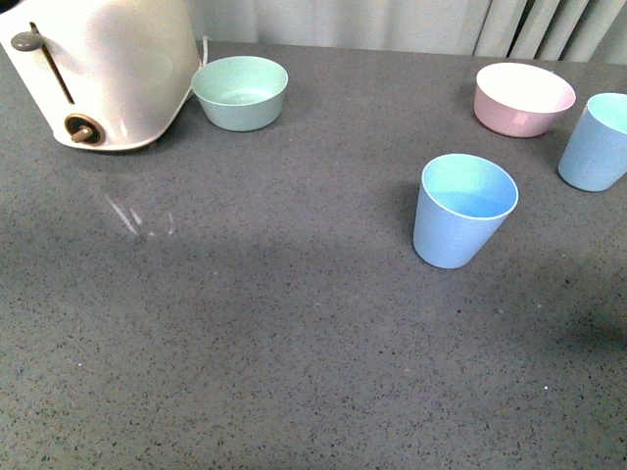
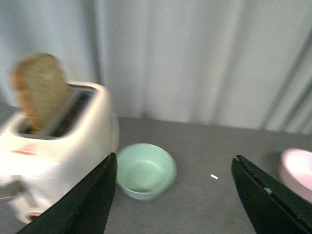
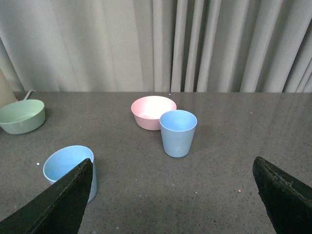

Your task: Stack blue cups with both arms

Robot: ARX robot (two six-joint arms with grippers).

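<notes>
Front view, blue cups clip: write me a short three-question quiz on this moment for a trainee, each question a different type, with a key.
1. True or false: the two blue cups are already stacked.
2. Multiple choice: what stands right beside the toaster? A) the mint green bowl B) a blue cup C) a spoon
3. Short answer: which bowl is the farther blue cup closest to?
Key: 1 false, they stand apart, both upright. 2 A. 3 the pink bowl.
</notes>
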